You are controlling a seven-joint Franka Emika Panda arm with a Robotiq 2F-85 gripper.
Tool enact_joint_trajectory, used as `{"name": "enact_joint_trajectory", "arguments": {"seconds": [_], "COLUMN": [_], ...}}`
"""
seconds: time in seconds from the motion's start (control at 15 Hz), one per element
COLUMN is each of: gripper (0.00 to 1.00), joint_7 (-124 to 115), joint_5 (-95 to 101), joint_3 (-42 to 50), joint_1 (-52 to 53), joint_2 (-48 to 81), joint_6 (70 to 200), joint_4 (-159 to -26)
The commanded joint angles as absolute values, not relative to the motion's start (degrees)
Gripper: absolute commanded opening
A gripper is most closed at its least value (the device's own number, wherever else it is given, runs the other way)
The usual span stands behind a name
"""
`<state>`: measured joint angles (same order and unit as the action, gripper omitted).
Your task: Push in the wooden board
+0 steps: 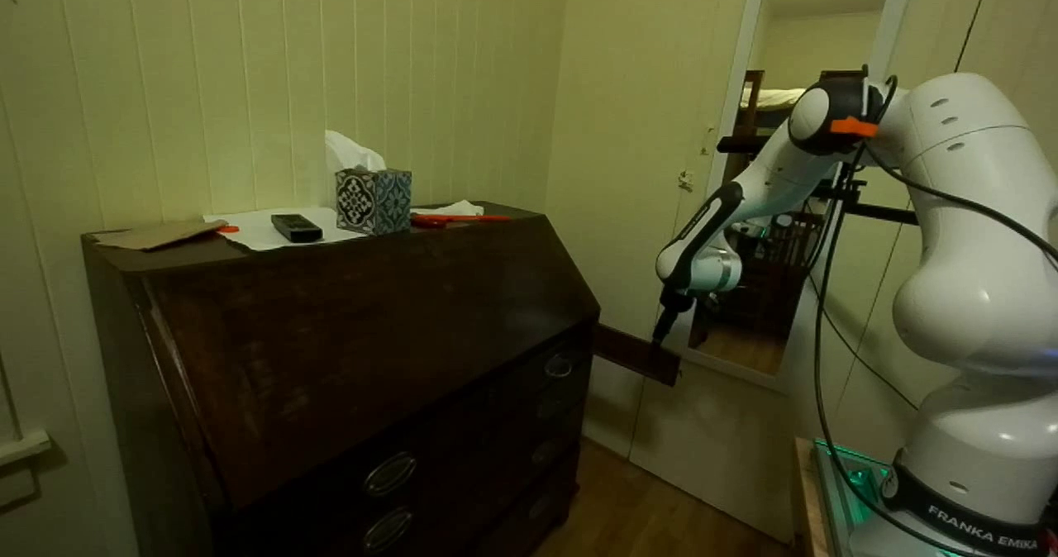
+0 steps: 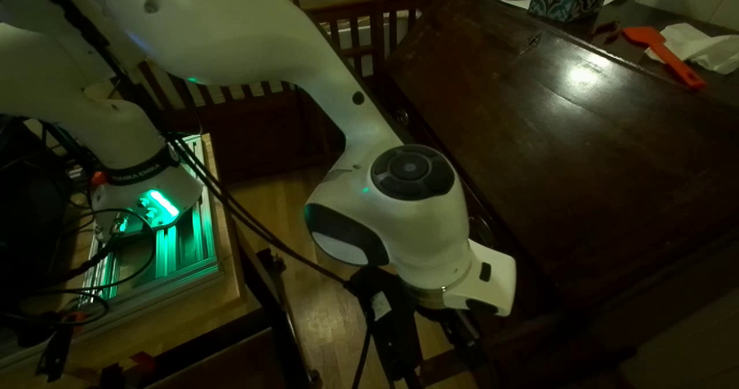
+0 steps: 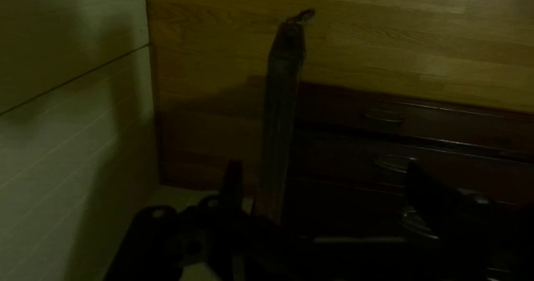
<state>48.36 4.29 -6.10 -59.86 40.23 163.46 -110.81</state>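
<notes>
Gripper [image 3: 323,166]: one, two-fingered; released, spread wide, to either side of the wooden board [image 3: 280,118] as seen in the wrist view; contact impossible to tell; largely hidden under the robot arm [image 2: 369,126] in an exterior view.
Wooden board, place: one; jutting from the desk [image 1: 372,317] at the right end of its front in an exterior view, just beside the drawers [image 3: 450,124], above the floor [image 3: 396,35].
Wooden board, long axis: near-upright in the wrist view, leaning slightly right toward the free end at top; slanting down and right, away from the desk, in an exterior view.
Wooden board, desk end: lost in shadow behind the gripper in the wrist view.
Knob [image 3: 307,15]: one, small and dark, at the free end; shape hard to make out.
Drawer handles [image 3: 384,116]: three traceable in the wrist view, dim.
Tissue box [image 1: 374,202]: one, on the desk; cropped by the upper edge in an exterior view.
Remote [image 1: 296,228]: one, black, lying on paper [image 1: 254,233].
Red tool [image 2: 664,57]: one, just beside crumpled tissue [image 2: 707,51].
Cardboard [image 1: 153,235]: one piece, on the desk.
Mirror [image 1: 748,354]: one, partly covered by the robot arm.
</notes>
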Motion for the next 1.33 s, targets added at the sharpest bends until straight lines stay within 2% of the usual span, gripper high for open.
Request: {"name": "enact_joint_trajectory", "arguments": {"seconds": [0.0, 0.53, 0.6, 0.8, 1.07, 1.27], "gripper": [1.00, 1.00, 0.97, 0.69, 0.46, 0.44], "joint_7": [52.46, 51.79, 51.46, 50.65, 50.19, 49.70], "joint_5": [2.10, 3.02, 3.16, 3.46, 3.76, 4.04], "joint_3": [-9.67, -9.21, -8.86, -7.78, -6.74, -5.76], "joint_1": [-63.06, -63.48, -63.24, -62.58, -61.94, -60.93], "joint_2": [45.10, 49.89, 50.07, 50.35, 50.52, 50.36], "joint_6": [162.65, 162.11, 162.11, 162.11, 161.85, 160.81], "joint_4": [-105.23, -99.28, -99.00, -98.61, -98.21, -98.34]}}
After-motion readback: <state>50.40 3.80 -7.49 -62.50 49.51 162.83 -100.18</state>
